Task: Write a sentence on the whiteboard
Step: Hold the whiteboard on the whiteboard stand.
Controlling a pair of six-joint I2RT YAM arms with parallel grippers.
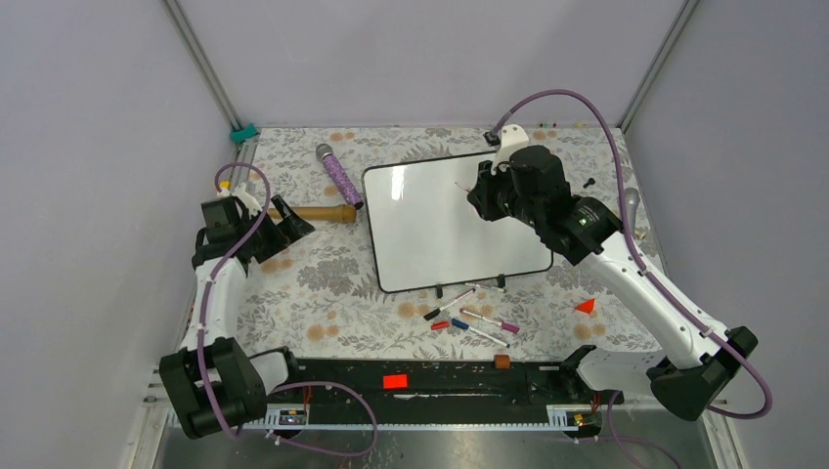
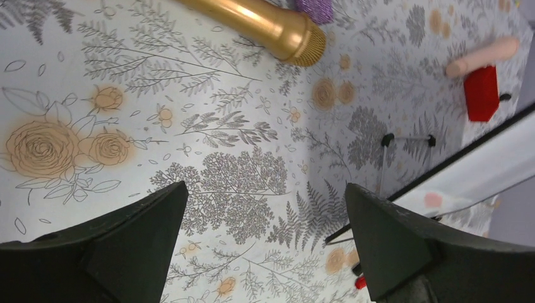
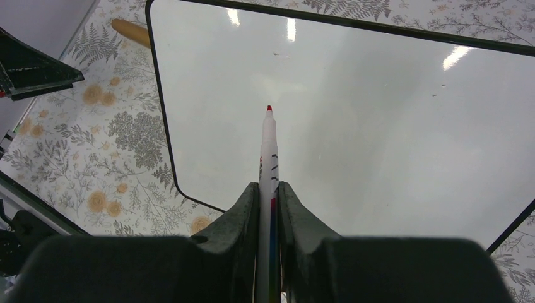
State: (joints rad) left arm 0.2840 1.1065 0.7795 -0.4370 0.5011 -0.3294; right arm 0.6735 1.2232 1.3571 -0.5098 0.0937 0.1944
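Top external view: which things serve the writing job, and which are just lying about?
Job: whiteboard; red-tipped marker, clamped in the right tool.
Lying about: purple microphone; gold microphone; loose markers by the board's near edge; red wedge.

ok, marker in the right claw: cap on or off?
Off. The marker clamped in the right claw ends in a bare red tip, no cap over it, pointing at the whiteboard.
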